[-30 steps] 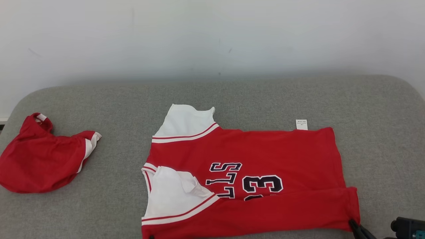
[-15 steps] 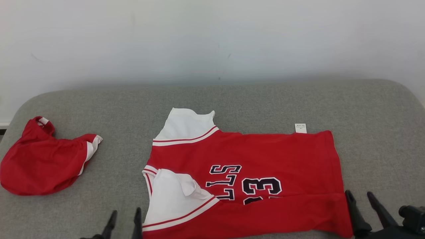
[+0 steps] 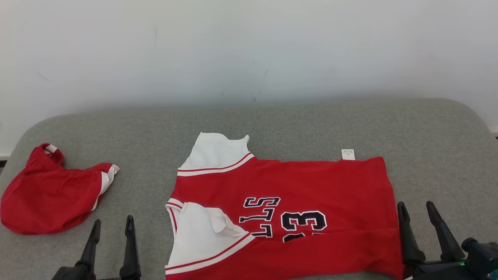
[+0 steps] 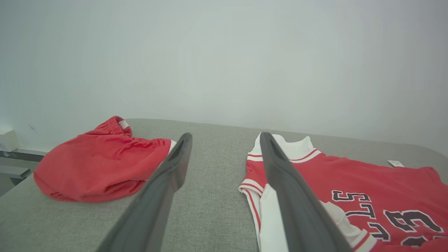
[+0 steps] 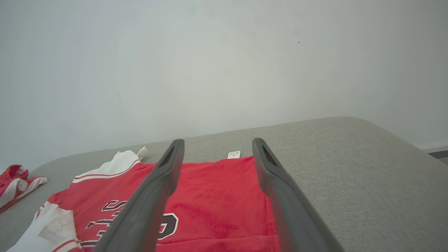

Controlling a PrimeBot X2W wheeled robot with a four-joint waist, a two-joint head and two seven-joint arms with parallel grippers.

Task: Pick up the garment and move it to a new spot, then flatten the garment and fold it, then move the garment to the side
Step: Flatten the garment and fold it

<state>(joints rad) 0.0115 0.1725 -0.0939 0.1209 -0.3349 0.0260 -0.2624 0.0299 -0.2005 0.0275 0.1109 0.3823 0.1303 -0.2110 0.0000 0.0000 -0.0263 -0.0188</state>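
Garment (image 3: 311, 186): a red knit jersey that lies flat on the grey cushion (image 3: 439, 155), from its middle down to its near edge. The white sleeves point toward the cushion's far edge and the straight hem toward its right edge. Each sleeve ends at a band of red and white stripes. Dark block letters and a number with white outlines run across the chest. The near long side is folded up over the body as a smooth strip that covers the lower part of the lettering. A small white tag (image 3: 348, 154) sticks out at the far hem corner.

The cushion is coarse woven fabric with rounded far corners, set against a plain matte wall (image 3: 249, 46). Near its left edge sits a bunched pair of red shorts (image 3: 46, 194) with a gathered waistband and white trim.

The left gripper (image 3: 112, 222) stands over bare cushion between the shorts and the jersey, its long dark tapered fingers spread apart and holding nothing. The right gripper (image 3: 415, 206) is just beside the hem, likewise spread and empty.
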